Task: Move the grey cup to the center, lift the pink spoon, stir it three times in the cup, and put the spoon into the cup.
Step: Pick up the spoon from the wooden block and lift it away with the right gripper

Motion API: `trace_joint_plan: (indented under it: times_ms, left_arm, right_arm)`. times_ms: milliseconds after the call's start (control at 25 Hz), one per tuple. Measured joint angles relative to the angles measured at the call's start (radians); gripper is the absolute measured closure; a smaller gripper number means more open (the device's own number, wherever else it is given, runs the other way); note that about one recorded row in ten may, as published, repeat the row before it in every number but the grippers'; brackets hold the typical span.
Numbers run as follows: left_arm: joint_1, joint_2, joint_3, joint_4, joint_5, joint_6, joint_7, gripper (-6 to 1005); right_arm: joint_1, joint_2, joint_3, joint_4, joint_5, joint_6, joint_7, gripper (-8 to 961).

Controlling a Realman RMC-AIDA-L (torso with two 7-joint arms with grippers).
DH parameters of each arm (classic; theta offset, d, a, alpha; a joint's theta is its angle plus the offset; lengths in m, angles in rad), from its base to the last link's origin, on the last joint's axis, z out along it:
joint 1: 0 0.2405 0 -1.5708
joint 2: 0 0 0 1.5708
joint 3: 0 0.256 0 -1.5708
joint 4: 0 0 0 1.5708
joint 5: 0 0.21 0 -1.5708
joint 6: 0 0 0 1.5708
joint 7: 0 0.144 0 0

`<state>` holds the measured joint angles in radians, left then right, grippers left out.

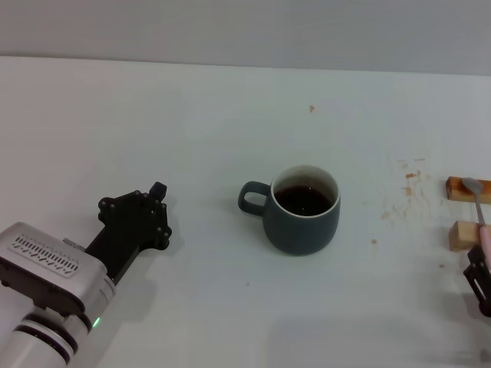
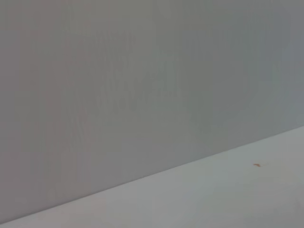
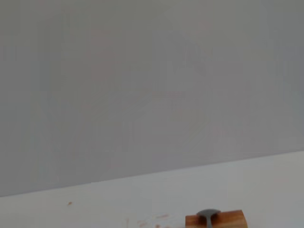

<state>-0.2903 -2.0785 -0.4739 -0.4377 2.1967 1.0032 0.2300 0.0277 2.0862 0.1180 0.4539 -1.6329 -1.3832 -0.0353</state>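
We see the grey cup [image 1: 302,209] standing upright near the middle of the white table [image 1: 192,123], its loop handle turned toward our left side and dark liquid inside its pale inner wall. Well apart from it, at the right edge of the head view, the pink spoon [image 1: 476,198] lies across two tan wooden blocks [image 1: 463,211], its small grey metal bowl resting on the farther block and its handle running back over the nearer one. The right wrist view shows that same grey bowl sitting on the farther block [image 3: 216,219]. The right claw [image 1: 479,277] is just behind the nearer block, close to the spoon's handle end; only a dark part of it shows, and we cannot tell how far its fingers are spread or whether they touch the handle. The left claw [image 1: 146,215] rests low over the table, well to the cup's handle side, holding nothing, and it is pressed together. Small reddish specks [image 1: 405,184] dot the table between cup and blocks.
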Motion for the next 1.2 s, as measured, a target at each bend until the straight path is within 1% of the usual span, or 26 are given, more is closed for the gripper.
trace_joint_plan:
  times_ms: [200, 1200]
  left_arm:
    - [0.0, 0.0, 0.0, 0.0, 0.0, 0.0, 0.0, 1001]
    - [-0.002, 0.0, 0.0, 0.0, 0.0, 0.0, 0.004, 1001]
  right_arm:
    - [0.003, -0.002, 0.0, -0.009, 0.001, 0.015, 0.055, 188]
    - [0.014, -0.001, -0.013, -0.018, -0.005, 0.021, 0.057, 205]
